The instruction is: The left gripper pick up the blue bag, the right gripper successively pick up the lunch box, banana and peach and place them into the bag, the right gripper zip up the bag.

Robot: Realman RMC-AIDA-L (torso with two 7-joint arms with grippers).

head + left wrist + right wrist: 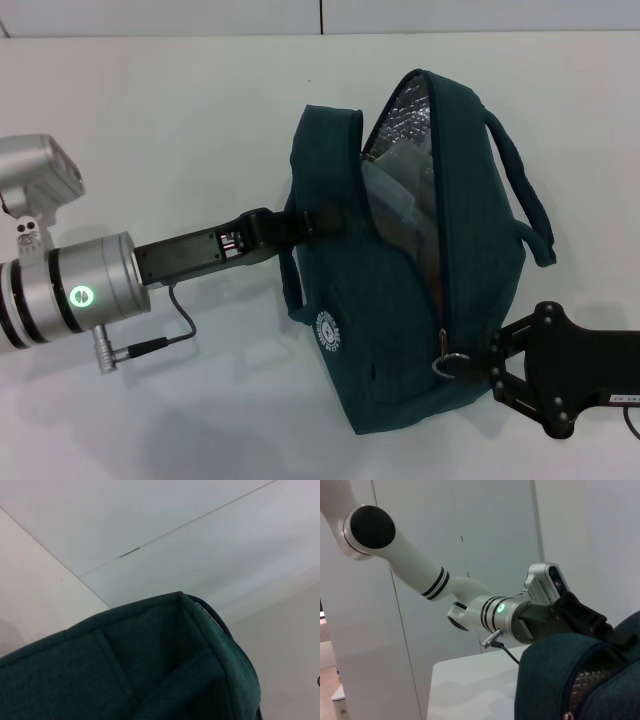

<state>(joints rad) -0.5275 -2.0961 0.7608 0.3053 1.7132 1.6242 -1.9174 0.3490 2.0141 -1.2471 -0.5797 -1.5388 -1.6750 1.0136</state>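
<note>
Left claw (300, 228) reaches in from the left side of the counter (150, 120) and is clamped on the near handle strap of the blue bag (400, 310), fingers closed around the strap against the bag's side panel. Blue bag stands on the white counter slightly right of centre, tilted, its top partly unzipped; silver foil lining (405, 125) shows in the upper part of the opening, and something clear and pale sits inside, too hidden to identify. Second rope handle (525, 200) arcs off the far right side. Round white logo (328, 331) faces the near left lower corner. Right claw (478, 368) comes in low from the right edge, fingertips pinched at the ring zip pull (447, 364) at the lower end of the zipper track; fingers appear closed on it. Counter surface is plain matte white, with soft shadows under the bag and the left arm; a thin black cable (180, 320) from the left wrist loops over it. A seam line runs along the back edge where the counter meets pale wall panels (320, 15). Right wrist view shows the white left arm (425, 575) against light grey wall panels, with a green indicator lit on its silver cuff (499, 608).
</note>
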